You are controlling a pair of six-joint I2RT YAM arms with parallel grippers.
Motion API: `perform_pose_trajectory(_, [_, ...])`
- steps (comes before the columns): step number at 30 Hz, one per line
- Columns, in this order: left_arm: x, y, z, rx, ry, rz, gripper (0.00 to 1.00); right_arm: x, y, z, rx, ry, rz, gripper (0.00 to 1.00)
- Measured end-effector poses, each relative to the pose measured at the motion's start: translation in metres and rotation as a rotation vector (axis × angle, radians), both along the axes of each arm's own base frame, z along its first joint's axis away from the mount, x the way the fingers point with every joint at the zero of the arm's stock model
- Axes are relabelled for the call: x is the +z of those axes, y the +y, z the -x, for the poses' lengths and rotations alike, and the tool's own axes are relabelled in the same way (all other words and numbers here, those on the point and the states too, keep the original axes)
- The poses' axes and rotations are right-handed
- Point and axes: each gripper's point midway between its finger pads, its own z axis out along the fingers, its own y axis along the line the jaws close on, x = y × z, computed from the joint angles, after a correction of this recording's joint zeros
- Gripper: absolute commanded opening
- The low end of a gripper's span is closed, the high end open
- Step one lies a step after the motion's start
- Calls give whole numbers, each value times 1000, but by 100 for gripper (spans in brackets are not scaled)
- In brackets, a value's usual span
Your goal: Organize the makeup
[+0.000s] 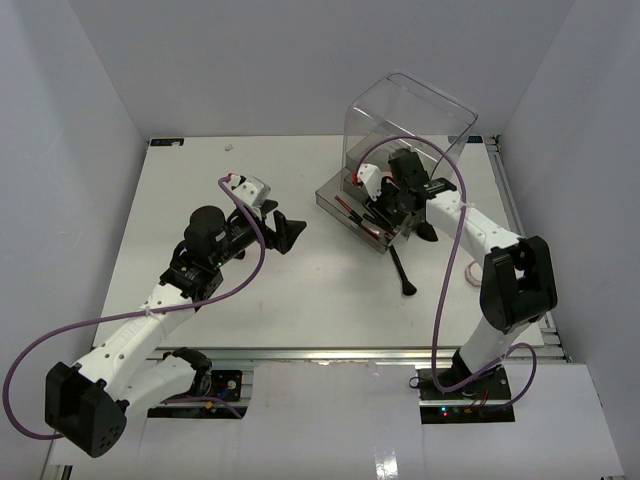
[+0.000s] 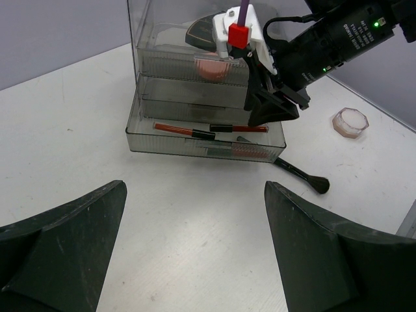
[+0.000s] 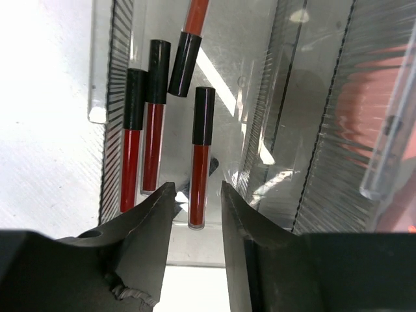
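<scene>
Top external view is showing the left claw [image 1: 284, 232] hanging over the bare worktop [image 1: 200, 180] at centre left, its jaws standing wide apart and holding nothing. Right of it, the lowest drawer [image 1: 331, 198] is sticking out of the clear drawer box [image 1: 410, 110]. The right claw [image 1: 385, 215] is hovering over that drawer and hiding much of its contents from above. One black-handled brush [image 1: 402, 268] is lying on the worktop just below the drawer.

Left wrist view is catching a pink round shape [image 2: 211, 66] blurring behind the ribbed front of an upper drawer [image 2: 169, 64]. A dark object [image 2: 198, 32] above it is too unclear to name. One pink compact [image 2: 350, 122] is sitting alone on the worktop at far right.

Right wrist view is showing four red-and-black pencils [image 3: 153, 123] lying in the drawer, one of them cut off by the top edge. The right claw's jaws are standing slightly apart over the lower end of the rightmost pencil, not clamping it.
</scene>
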Motion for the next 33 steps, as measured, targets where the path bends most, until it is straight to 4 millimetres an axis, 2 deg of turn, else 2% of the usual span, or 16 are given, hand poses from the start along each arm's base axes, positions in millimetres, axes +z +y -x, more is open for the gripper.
perform_pose_trajectory(2, [0, 0, 0, 0, 0, 0, 98, 9, 2, 3, 10, -15, -21, 44])
perform_pose_trajectory(4, [0, 0, 0, 0, 0, 0, 98, 24, 3, 14, 35, -34, -54, 45])
perform_pose_trajectory(10, [0, 0, 0, 1, 0, -1, 98, 78, -4, 78, 206, -166, -151, 44])
perform_pose_trajectory(13, [0, 0, 0, 0, 1, -1, 98, 73, -30, 110, 254, -224, -127, 45])
perform_pose_trajectory(16, [-1, 0, 0, 0, 2, -1, 98, 56, -70, 119, 203, -217, -88, 54])
perform_pose_trajectory(21, [-1, 0, 0, 1, 3, -3, 98, 30, -150, 96, -14, -156, -56, 59])
perform_pose_trajectory(23, [-2, 0, 0, 1, 5, -5, 98, 16, -173, 90, -79, -110, -52, 59])
perform_pose_trajectory(27, [-2, 1, 0, 2, 3, -7, 98, -6, -193, 73, -147, -13, -74, 59])
perform_pose_trajectory(33, [-2, 1, -1, 5, 1, -10, 98, -21, -216, 11, -244, 23, -94, 63])
